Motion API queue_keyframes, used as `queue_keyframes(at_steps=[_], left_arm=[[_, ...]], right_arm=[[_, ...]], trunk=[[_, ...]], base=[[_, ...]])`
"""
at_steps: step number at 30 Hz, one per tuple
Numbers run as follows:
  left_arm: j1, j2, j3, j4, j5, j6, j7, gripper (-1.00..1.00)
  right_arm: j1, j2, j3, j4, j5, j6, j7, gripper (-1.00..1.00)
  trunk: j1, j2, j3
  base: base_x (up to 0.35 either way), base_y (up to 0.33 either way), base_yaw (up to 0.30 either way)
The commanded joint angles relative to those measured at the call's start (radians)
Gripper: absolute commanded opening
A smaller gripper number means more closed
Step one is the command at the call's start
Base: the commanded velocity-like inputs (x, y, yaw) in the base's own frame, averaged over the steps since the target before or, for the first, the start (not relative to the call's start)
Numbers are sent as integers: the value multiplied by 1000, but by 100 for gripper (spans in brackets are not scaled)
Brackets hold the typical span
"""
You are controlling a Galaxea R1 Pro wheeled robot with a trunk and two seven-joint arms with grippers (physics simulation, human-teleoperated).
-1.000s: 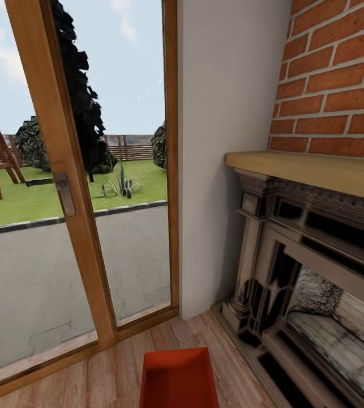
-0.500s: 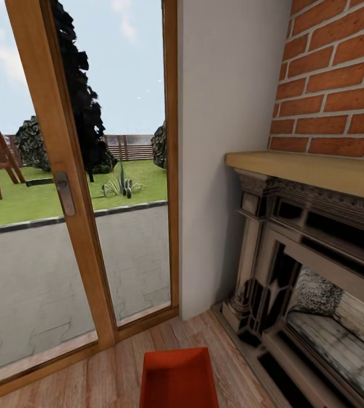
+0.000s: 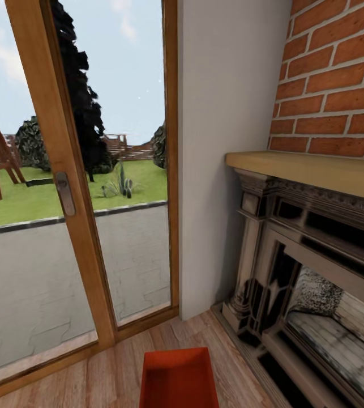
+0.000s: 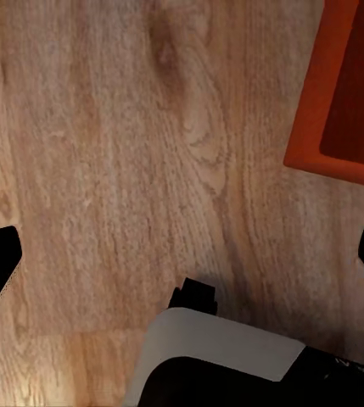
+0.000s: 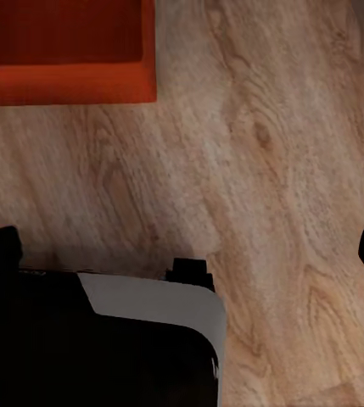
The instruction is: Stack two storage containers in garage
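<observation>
Room: living room, plank floor point(image 3: 114, 379), glass door point(image 3: 63, 187), fireplace point(image 3: 312, 272).
Container point(image 3: 177, 378): on floor, just ahead.
Handling: probably light, stiff, thin-walled; grip opposite rims.
Left tool point(image 4: 182, 263): spread wide, empty.
Right tool point(image 5: 186, 254): spread wide, empty.

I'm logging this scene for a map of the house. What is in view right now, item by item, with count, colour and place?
storage container: one, orange-red, on the floor at the bottom middle of the head view, in front of the glass doors and fireplace.
floor: one, light wood planks, under the container.
glass doors: wood-framed, left side, with a metal handle; lawn, paving and trees outside.
wall: white strip between the doors and the brick.
brick wall: red, upper right.
mantel shelf: one, light wood, below the brick.
fireplace: one, dark stone, lower right.
left end effector: black fingertips wide apart, above the floor beside the container.
right end effector: the same, open.
</observation>
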Motion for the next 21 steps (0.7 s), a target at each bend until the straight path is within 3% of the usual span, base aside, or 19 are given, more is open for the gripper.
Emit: queue_keyframes(at_steps=[1, 6, 16, 21], left_arm=[[0, 1, 5, -35, 4, 28, 2, 100], [-1, 3, 5, -120, 5, 92, 4, 100], [-14, -5, 0, -115, -7, 146, 2, 100], [-13, -8, -4, -67, -12, 142, 2, 100]], right_arm=[[-8, -1, 7, -23, -10, 6, -5, 100], [-46, 6, 8, -40, -11, 13, -25, 100], [-52, 17, 15, 26, -9, 15, -50, 100], [-53, 22, 4, 73, -18, 18, -51, 100]], trunk=[[0, -1, -1], [0, -1, -1], [0, -1, -3], [0, -1, -10]], base=[[0, 0, 0], [0, 0, 0], [0, 0, 0], [0, 0, 0]])
